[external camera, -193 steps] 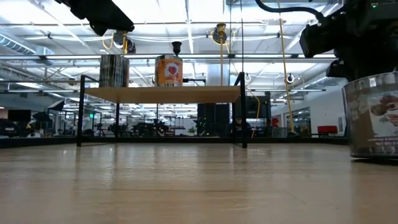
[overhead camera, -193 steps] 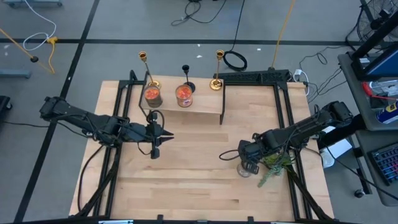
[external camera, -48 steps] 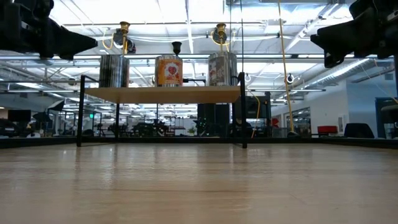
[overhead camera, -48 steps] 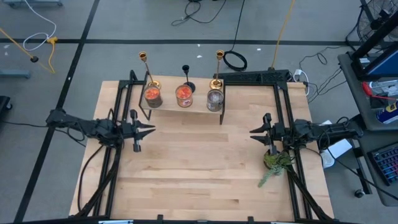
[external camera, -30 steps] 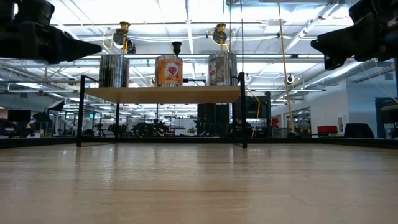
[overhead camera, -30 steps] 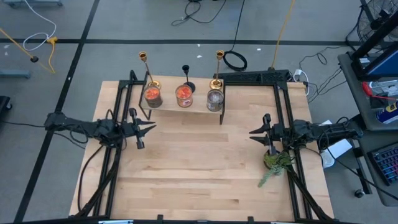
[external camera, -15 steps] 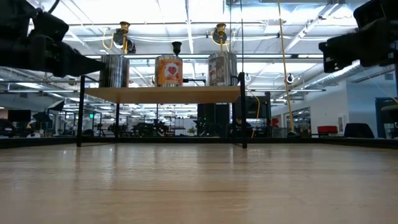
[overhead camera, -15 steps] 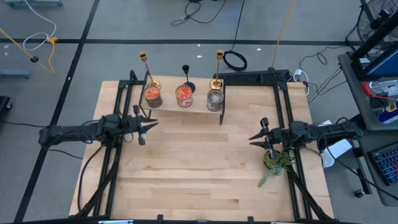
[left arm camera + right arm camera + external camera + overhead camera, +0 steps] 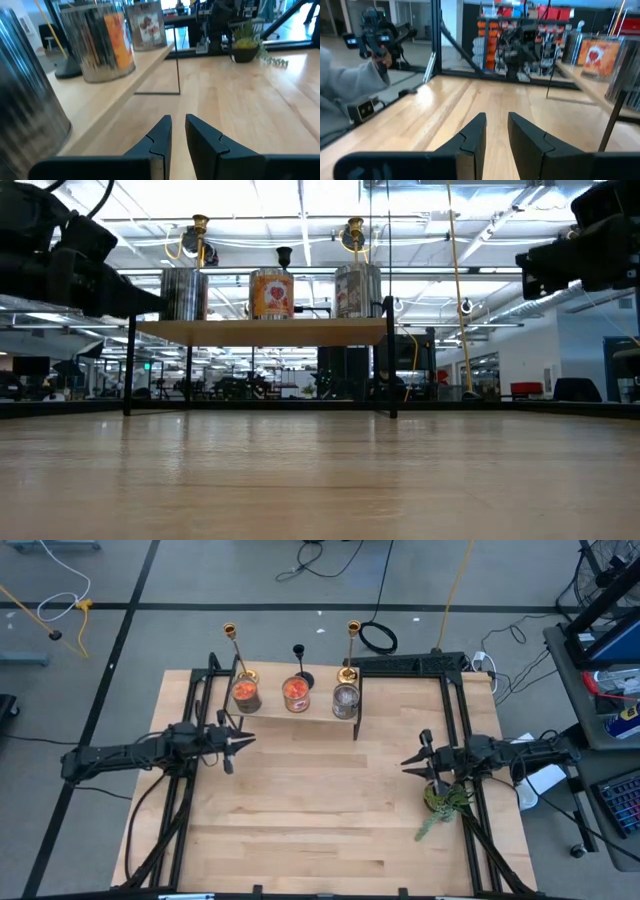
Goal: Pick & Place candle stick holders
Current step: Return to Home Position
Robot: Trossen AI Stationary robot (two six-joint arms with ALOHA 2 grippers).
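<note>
Behind the candles point(image 9: 295, 693), candle stick holders point(image 9: 299, 662) stand upright

At the surface's point(image 9: 320, 825) 12 o'clock stands a shelf point(image 9: 300, 719) carrying three candles point(image 9: 295, 693), with three candle stick holders point(image 9: 300, 663) behind them. A plant point(image 9: 445, 802) sits at 4 o'clock.

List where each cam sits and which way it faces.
High: overhead, straight down on table; left arm and right arm show.
Low: table height, level toward shelf; both arms at upper corners.
Left wrist: on left arm, facing shelf and plant past left fingers.
Right wrist: on right arm, facing across table past right fingers.
Shared: shelf shows in all four.
</note>
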